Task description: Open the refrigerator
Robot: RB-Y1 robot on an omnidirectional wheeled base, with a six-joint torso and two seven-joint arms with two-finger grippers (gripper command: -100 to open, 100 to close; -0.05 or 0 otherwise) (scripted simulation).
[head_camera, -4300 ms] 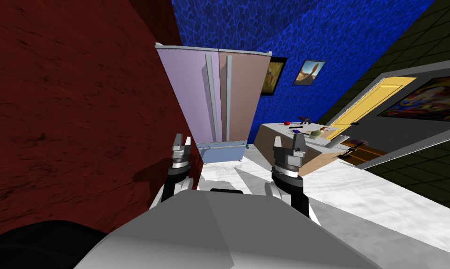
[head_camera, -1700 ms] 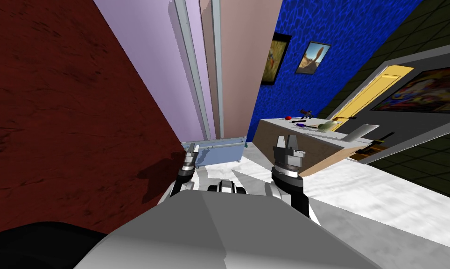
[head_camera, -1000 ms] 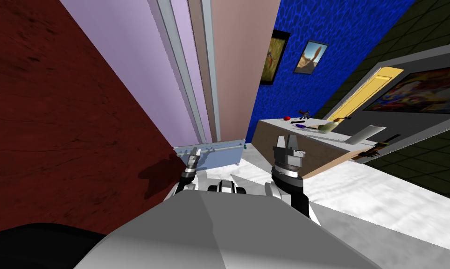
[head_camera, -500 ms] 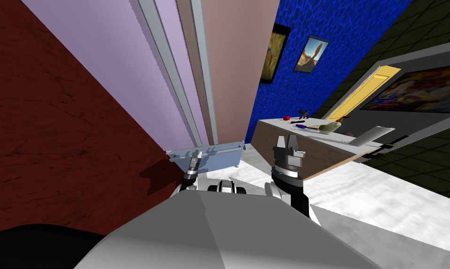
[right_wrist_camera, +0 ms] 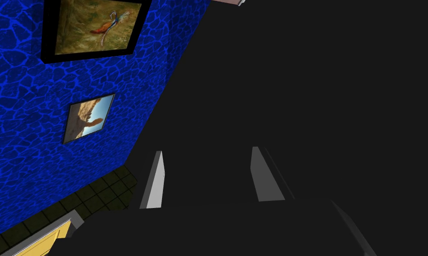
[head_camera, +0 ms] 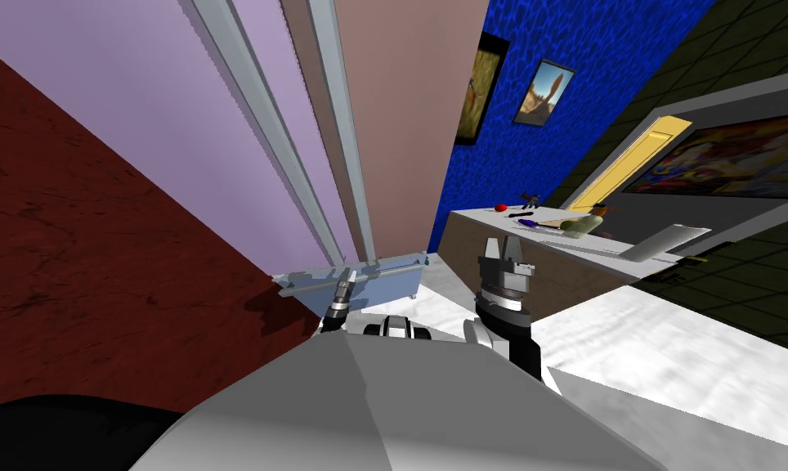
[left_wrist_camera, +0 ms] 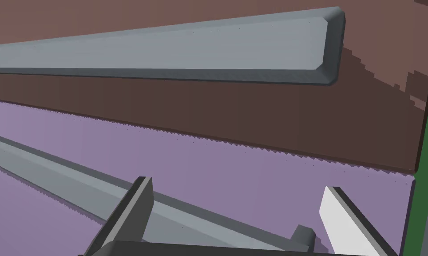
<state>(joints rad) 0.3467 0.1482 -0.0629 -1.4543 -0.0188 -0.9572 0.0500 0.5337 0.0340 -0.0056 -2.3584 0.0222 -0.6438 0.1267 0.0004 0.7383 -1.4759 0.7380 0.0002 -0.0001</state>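
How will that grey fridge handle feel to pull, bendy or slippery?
Probably stiff: the handle is a thick, straight bar. Possibly slippery: its faces look smooth, and the left gripper has thin blade fingers.

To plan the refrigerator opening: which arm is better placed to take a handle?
Left. The left gripper, open, is close to the lilac door's handle; the right gripper hangs near the counter.

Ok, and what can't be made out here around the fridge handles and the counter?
Head view: the top of the refrigerator and the upper ends of its handles are cut off by the top edge.
Left wrist view: the lavender door's handle runs behind the body of the left gripper, so contact is unclear.
Head view: the items on the counter are too small to name.
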